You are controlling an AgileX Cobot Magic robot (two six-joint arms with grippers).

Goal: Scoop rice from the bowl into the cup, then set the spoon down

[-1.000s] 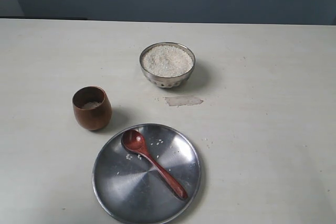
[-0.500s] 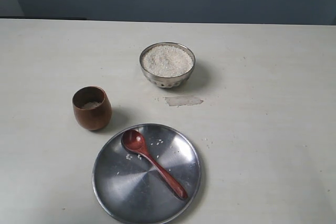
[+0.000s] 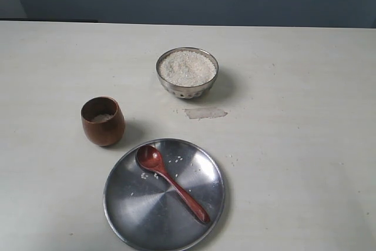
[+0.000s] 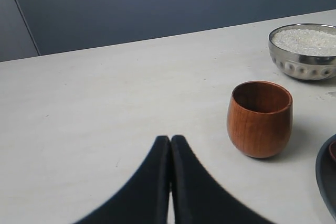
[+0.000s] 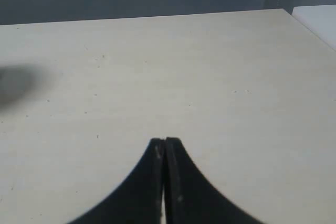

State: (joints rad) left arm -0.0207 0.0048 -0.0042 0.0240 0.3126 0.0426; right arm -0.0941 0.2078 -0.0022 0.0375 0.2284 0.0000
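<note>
The steel bowl (image 3: pixel 187 73) stands at the back centre, heaped with white rice (image 3: pixel 187 67). The brown wooden cup (image 3: pixel 103 121) sits left of centre with a little rice in its bottom. The reddish wooden spoon (image 3: pixel 171 181) lies on the large steel plate (image 3: pixel 130 210) at the front, a few loose grains around it. Neither gripper shows in the exterior view. The left gripper (image 4: pixel 170 141) is shut and empty over bare table, with the cup (image 4: pixel 259 118) and the bowl (image 4: pixel 304 51) beyond it. The right gripper (image 5: pixel 164 142) is shut and empty above bare table.
A pale scuffed patch (image 3: pixel 204 112) marks the table just in front of the bowl. A few stray grains (image 3: pixel 231 158) lie right of the plate. The table's far edge meets a dark blue wall.
</note>
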